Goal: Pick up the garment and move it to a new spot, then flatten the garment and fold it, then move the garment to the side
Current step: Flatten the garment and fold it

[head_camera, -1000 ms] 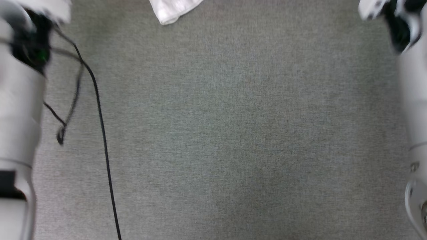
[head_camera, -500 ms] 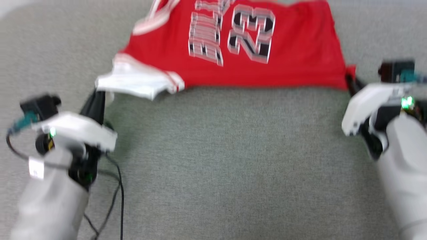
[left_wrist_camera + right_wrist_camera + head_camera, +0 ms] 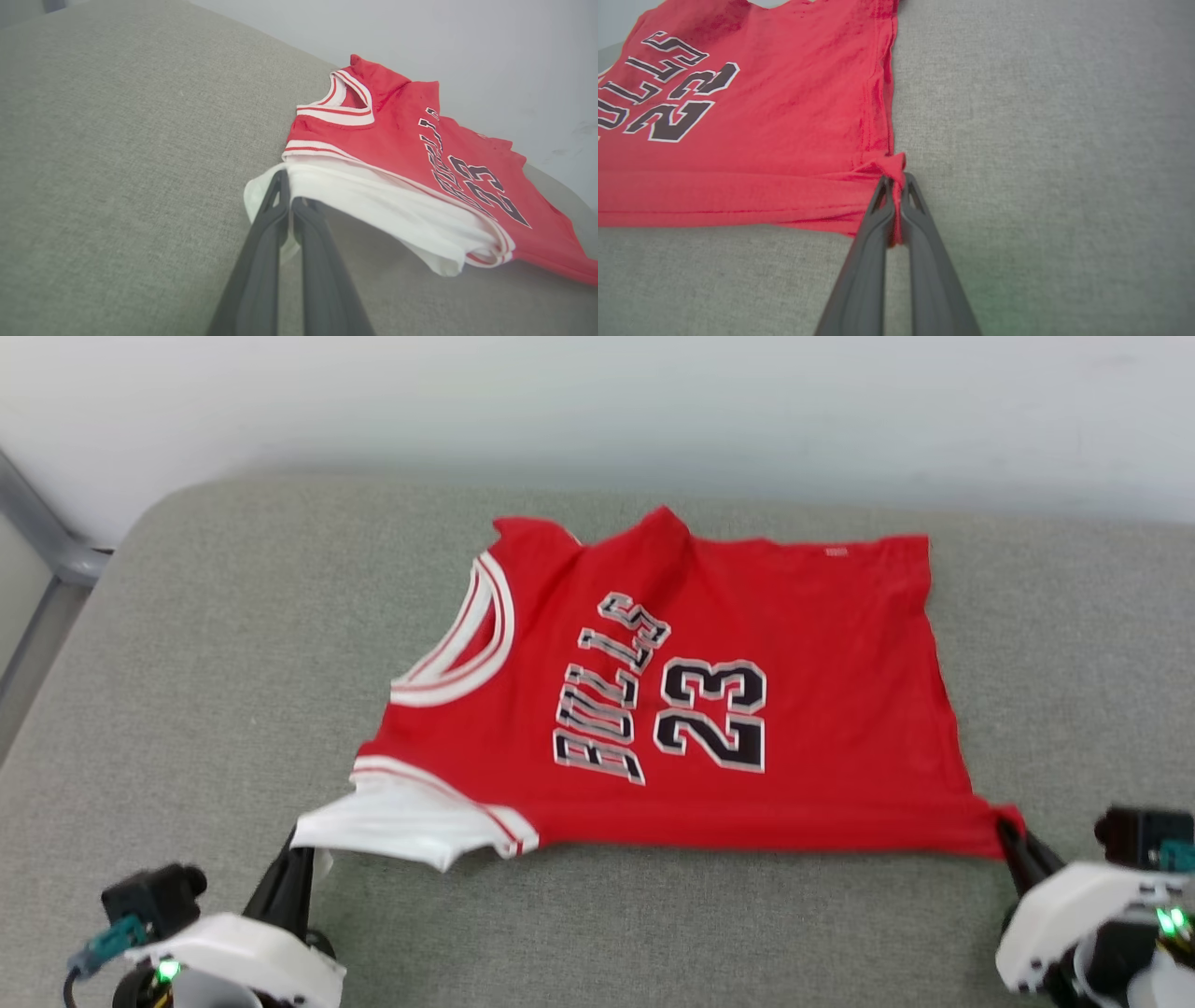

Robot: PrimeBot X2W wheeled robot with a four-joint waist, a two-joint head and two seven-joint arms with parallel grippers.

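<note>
Jersey (image 3: 747, 644): red, black white-outlined "BULLS" and "23" (image 3: 714, 714) on the front; spread mostly flat at centre frame in the head view, some wrinkles along its top edge.
Orientation: striped collar (image 3: 467, 653) toward frame left, hem toward frame right, lettering reading sideways.
Support: grey fabric cushion (image 3: 233, 644), rounded corner at upper left of the head view.
White sleeve (image 3: 401, 826): lower left of the jersey, red-white trim at its seam and cuff; raised off the cushion in the left wrist view (image 3: 373, 205), shadow beneath.
Left end effector (image 3: 297, 861): lower left of the head view; fingers pressed together on the sleeve's edge, white cloth pinched at the tips (image 3: 289, 189).
Right end effector (image 3: 1010, 840): lower right of the head view; fingers closed tight on the jersey's near hem corner, red cloth bunched between the tips (image 3: 896, 182).
Near edge: drawn in a straight line between the two grips.
Background: pale wall (image 3: 597, 401) across the top of the head view, grey bar (image 3: 37, 523) at upper left.
</note>
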